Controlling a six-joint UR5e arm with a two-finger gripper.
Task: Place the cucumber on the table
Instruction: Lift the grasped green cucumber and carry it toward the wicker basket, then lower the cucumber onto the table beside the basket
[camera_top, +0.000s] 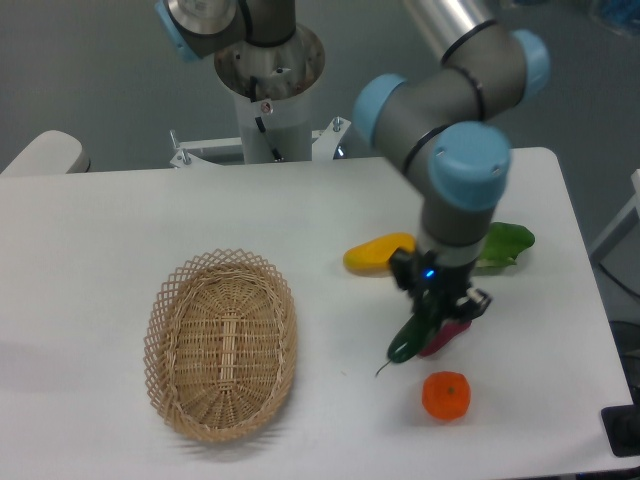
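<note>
The dark green cucumber (410, 338) hangs tilted in my gripper (432, 305), its thin stem tail pointing down-left just above the white table (150, 220). The gripper is shut on the cucumber's upper end. It hovers right in front of the purple piece (448, 335), which it partly hides, and above-left of the orange (446, 395).
A yellow mango-like fruit (375, 253) lies just left of the arm. A leafy green bok choy (502, 247) lies behind the arm to the right. A wicker basket (220, 343) sits at the left front. The robot base (270, 90) stands at the table's back edge.
</note>
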